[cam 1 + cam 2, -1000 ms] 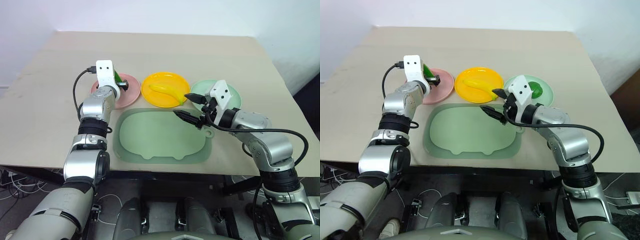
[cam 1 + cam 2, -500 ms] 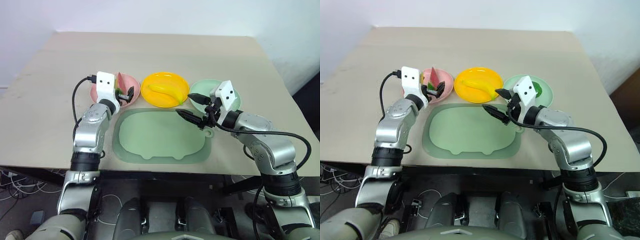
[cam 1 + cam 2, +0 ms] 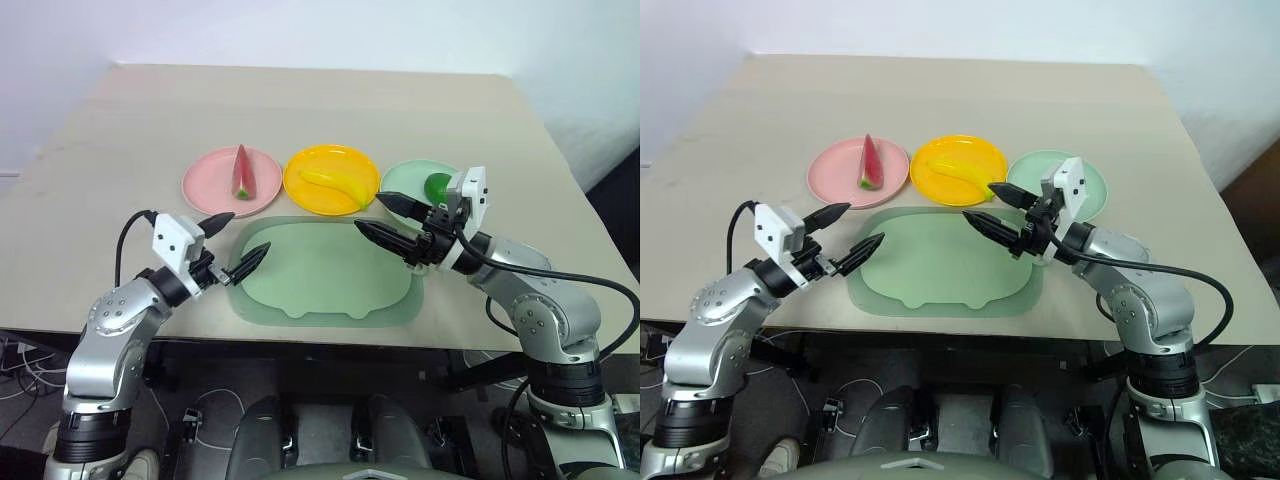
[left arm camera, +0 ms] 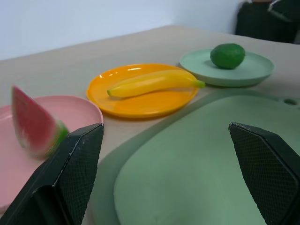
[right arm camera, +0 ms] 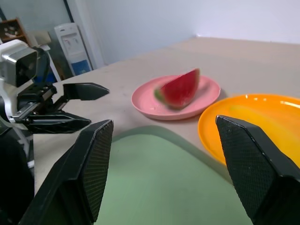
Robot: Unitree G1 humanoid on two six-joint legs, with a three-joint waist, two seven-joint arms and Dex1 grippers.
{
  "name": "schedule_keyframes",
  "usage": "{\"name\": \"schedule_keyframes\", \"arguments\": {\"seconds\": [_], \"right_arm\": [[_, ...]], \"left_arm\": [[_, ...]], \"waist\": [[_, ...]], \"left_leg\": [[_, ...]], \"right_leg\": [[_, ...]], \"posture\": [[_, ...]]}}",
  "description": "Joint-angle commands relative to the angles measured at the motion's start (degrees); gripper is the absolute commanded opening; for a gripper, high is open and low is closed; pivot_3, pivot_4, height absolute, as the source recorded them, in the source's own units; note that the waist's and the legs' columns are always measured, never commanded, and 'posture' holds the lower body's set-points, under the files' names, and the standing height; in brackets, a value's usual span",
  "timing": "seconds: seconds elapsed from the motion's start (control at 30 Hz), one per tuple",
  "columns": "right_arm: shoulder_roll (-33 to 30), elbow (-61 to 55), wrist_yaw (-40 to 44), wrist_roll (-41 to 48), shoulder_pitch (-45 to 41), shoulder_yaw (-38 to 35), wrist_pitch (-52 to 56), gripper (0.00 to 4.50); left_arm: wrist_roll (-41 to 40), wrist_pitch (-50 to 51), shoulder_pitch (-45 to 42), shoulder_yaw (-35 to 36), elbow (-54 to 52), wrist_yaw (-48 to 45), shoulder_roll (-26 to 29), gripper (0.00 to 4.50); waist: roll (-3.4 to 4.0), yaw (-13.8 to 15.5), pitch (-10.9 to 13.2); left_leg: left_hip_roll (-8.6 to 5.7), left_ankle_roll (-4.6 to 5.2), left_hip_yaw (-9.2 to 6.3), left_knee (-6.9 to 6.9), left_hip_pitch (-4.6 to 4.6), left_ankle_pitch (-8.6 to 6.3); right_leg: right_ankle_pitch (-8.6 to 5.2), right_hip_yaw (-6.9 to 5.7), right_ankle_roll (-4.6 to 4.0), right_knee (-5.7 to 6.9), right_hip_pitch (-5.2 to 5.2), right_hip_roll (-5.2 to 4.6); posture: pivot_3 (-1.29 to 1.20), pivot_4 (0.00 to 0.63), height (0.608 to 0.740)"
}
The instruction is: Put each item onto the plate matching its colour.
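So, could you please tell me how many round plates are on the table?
3, in a row: the pink plate at the left, the yellow plate in the middle, the mint green plate at the right.

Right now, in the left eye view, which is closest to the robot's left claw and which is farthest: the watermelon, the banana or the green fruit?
From the left claw:
1. Watermelon wedge, on the pink plate, nearest.
2. Banana, on the middle yellow plate.
3. Round green fruit, on the mint plate, farthest right.
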Motion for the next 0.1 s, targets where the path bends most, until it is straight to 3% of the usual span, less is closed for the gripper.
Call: {"name": "schedule_keyframes", "arguments": {"seconds": [0.03, 0.1], "right_arm": [[-1.4, -0.2, 2.2, -0.1, 1.9, 0.0, -1.3, 3.72], [-1.7, 0.0, 2.3, -0.4, 2.0, 0.2, -1.3, 3.72]], "left_arm": [[-2.4, -2.2, 1.7, 3.4, -1.7, -1.5, 1.0, 4.48], [-4.0, -1.7, 2.7, 3.9, -2.2, -2.3, 1.1, 4.48]], "waist": [[0.00, 0.0, 0.0], [0.00, 0.0, 0.0]], "left_leg": [[0.00, 0.01, 0.00, 0.00, -0.01, 0.00], [0.00, 0.01, 0.01, 0.00, 0.00, -0.01]], "right_leg": [[0.00, 0.00, 0.00, -0.01, 0.00, 0.00], [0.00, 0.00, 0.00, -0.01, -0.01, 0.00]], "posture": [[0.00, 0.150, 0.695], [0.00, 0.150, 0.695]]}}
